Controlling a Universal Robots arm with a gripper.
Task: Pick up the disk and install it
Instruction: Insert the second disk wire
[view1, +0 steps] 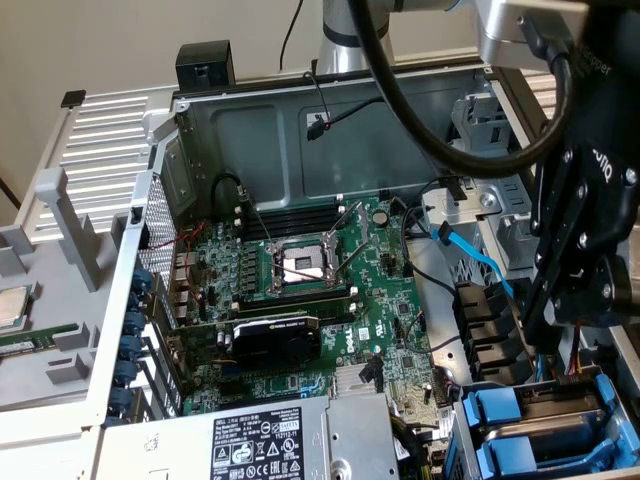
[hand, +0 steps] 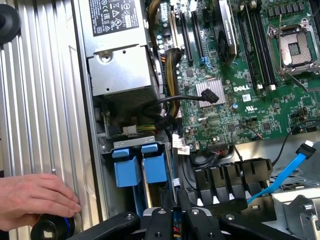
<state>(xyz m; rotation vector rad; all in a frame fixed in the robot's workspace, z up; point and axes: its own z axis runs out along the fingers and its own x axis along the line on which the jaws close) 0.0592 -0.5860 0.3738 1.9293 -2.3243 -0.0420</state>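
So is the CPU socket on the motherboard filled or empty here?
Empty: the CPU socket shows bare contacts inside its metal frame, with no chip or cooler on it.

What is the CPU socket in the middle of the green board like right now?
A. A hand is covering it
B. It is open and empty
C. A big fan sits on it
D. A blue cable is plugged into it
B. The socket on the board has its metal frame lifted and bare contacts showing, with no fan or chip on it; the hand rests outside the case.

disk (view1: 520, 440) in bay, beside motherboard (view1: 330, 290)
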